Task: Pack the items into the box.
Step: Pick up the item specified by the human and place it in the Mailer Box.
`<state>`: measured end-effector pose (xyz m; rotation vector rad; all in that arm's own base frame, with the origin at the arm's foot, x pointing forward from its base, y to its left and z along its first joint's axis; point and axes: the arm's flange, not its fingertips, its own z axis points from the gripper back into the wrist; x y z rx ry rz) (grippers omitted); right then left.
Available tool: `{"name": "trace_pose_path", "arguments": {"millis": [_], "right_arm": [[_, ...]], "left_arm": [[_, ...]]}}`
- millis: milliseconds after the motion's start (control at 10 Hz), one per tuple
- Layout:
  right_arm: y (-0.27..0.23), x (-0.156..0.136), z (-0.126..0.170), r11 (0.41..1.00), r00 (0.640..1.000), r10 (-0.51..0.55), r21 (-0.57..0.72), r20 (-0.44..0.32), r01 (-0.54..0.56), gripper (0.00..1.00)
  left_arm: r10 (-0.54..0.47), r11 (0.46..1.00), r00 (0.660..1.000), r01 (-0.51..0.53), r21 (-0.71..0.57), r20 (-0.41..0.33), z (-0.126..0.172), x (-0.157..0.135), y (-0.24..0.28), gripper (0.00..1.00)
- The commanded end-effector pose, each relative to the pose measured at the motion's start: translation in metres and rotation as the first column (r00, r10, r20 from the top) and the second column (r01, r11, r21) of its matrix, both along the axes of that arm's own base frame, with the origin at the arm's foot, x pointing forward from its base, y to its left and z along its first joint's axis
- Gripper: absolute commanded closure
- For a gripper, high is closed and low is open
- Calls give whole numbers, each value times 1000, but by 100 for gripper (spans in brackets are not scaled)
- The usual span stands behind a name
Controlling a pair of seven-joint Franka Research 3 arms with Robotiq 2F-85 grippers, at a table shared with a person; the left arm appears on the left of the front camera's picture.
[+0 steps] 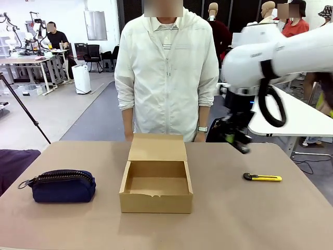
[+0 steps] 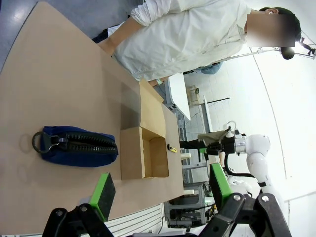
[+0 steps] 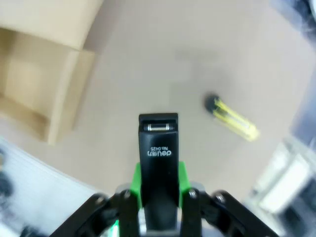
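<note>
The open brown box (image 1: 156,179) stands mid-table with its flap lid tilted back toward the person; it looks empty inside. The navy zippered pouch (image 1: 62,186) lies left of the box, also seen as the pouch (image 2: 76,146) in the left wrist view beside the box (image 2: 145,158). My right gripper (image 1: 237,139) hangs in the air right of the box, above the table's far right. It is shut on a small black oblong gadget (image 3: 158,158), clamped between the green pads (image 3: 181,178). My left gripper (image 2: 160,190) is open and high above the table.
A yellow-and-black utility knife (image 1: 263,177) lies on the table right of the box, also the knife (image 3: 232,117) in the right wrist view. A person in a white jacket (image 1: 166,73) stands at the far edge behind the box. A white table (image 1: 296,117) sits behind on the right.
</note>
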<state>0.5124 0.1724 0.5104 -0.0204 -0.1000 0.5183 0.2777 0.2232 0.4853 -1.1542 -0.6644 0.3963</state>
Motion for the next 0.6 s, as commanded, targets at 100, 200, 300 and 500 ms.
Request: {"name": "trace_pose_path", "arguments": {"millis": [100, 200, 300, 500], "right_arm": [[92, 53, -23, 711, 715, 684, 90, 144, -698, 100], [137, 54, -28, 567, 569, 805, 63, 165, -821, 100], [171, 49, -31, 453, 456, 874, 59, 166, -890, 100], [215, 25, -35, 352, 354, 932, 34, 77, -935, 100]], "left_arm": [[0, 1000, 1000, 0, -3, 29, 0, 1, 1, 0], [0, 1000, 1000, 0, -3, 29, 0, 1, 1, 0], [0, 1000, 1000, 0, -3, 29, 0, 1, 1, 0], [0, 1000, 1000, 0, -3, 29, 0, 1, 1, 0]]}}
